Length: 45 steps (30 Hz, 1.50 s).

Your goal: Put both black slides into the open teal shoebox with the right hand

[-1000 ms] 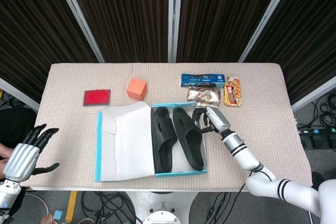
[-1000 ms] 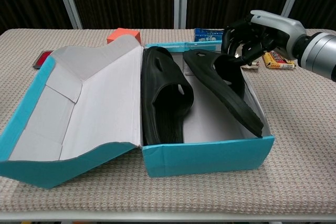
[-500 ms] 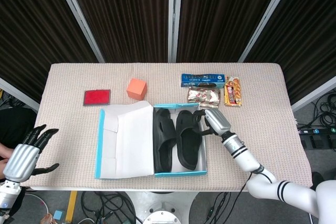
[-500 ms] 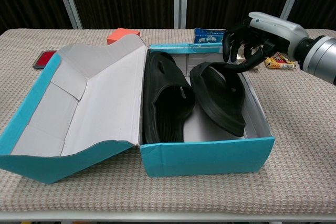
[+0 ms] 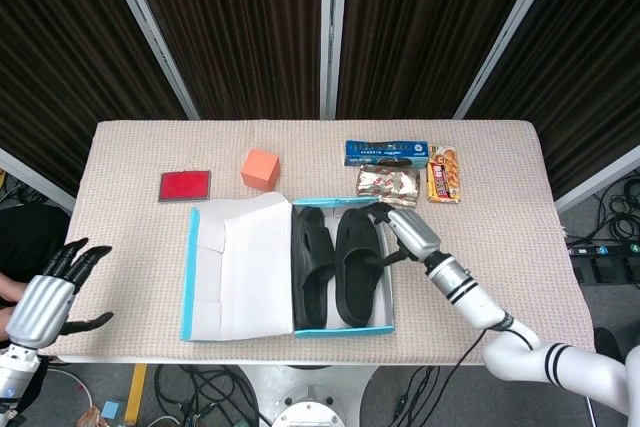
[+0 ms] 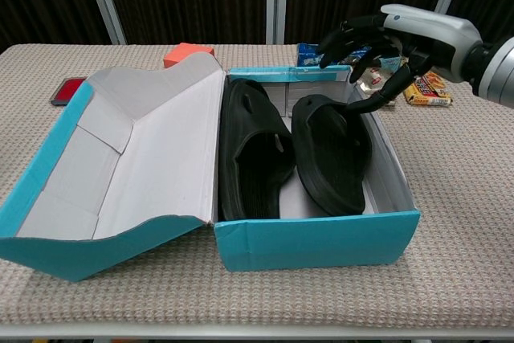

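This looks like a robotics lab or test cell, not a home. A table (image 5: pixel 520 197) covered in beige woven cloth stands alone before black pleated curtains (image 5: pixel 250 27) hung between grey metal poles (image 5: pixel 150 32). Loose cables (image 5: pixel 610 217) and a power strip (image 5: pixel 590 252) lie on the grey floor by the table's right edge, and more cables (image 5: pixel 200 385) tangle beneath its front edge. Test props sit along the far edge: an orange cube (image 5: pixel 260 169), a red pad (image 5: pixel 185 185) and snack packets (image 5: pixel 443 173).

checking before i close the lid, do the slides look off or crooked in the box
Slightly. The left slide stands on its edge against the lid-side wall of the teal shoebox. The right slide lies down, with a gap between it and the box's right wall. Both are inside. The right hand hovers open above the box's far corner.
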### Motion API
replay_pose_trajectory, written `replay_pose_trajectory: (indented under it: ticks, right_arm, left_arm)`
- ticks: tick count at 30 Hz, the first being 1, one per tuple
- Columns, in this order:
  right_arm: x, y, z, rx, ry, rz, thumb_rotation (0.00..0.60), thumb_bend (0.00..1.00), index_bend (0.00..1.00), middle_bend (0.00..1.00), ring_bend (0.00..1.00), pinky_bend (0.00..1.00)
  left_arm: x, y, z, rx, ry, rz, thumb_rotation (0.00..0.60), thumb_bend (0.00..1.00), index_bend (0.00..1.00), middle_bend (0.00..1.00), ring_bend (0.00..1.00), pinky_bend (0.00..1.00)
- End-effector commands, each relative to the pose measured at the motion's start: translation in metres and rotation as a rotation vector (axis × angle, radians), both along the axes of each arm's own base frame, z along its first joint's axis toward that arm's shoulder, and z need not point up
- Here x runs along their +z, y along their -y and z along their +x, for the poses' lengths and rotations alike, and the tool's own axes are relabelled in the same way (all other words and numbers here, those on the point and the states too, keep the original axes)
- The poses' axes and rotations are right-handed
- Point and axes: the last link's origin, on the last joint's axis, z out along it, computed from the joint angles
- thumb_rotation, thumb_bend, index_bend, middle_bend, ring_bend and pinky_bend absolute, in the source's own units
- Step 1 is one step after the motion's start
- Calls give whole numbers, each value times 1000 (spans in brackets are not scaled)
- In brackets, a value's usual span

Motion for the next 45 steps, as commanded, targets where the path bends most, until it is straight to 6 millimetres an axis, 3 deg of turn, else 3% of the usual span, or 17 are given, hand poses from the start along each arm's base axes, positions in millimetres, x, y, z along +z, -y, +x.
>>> replay_pose_trajectory:
  ticks: [1, 6, 12, 21, 34, 41, 45]
  right_arm:
    - [13, -2, 7, 0, 32, 25, 600, 0, 239, 253, 140, 316]
    - [26, -10, 26, -69, 208, 143, 600, 0, 225, 248, 132, 316]
    - [15, -20, 43, -133, 361, 342, 600, 0, 212, 240, 130, 316]
    - [-14, -25, 33, -157, 316, 412, 600, 0, 197, 206, 92, 315]
    - [-30, -39, 11, -213, 246, 451, 600, 0, 194, 190, 85, 315]
    - [-22, -41, 15, -180, 291, 437, 600, 0, 194, 188, 86, 315]
    - [-10, -37, 28, -138, 332, 424, 600, 0, 194, 194, 86, 315]
  left_arm:
    - [1, 0, 1, -2, 1, 2, 600, 0, 108, 147, 12, 87]
    - [1, -1, 2, -3, 6, 3, 600, 0, 108, 146, 13, 87]
    - [1, -1, 4, -9, 2, 3, 600, 0, 108, 146, 12, 87]
    - [5, 1, 1, 0, 6, 8, 600, 0, 108, 147, 12, 87]
    - [4, 1, 2, -4, 5, 3, 600, 0, 108, 147, 13, 87]
    - [4, 1, 2, -8, 5, 5, 600, 0, 108, 147, 12, 87]
    - [3, 1, 2, -7, 7, 3, 600, 0, 108, 147, 13, 87]
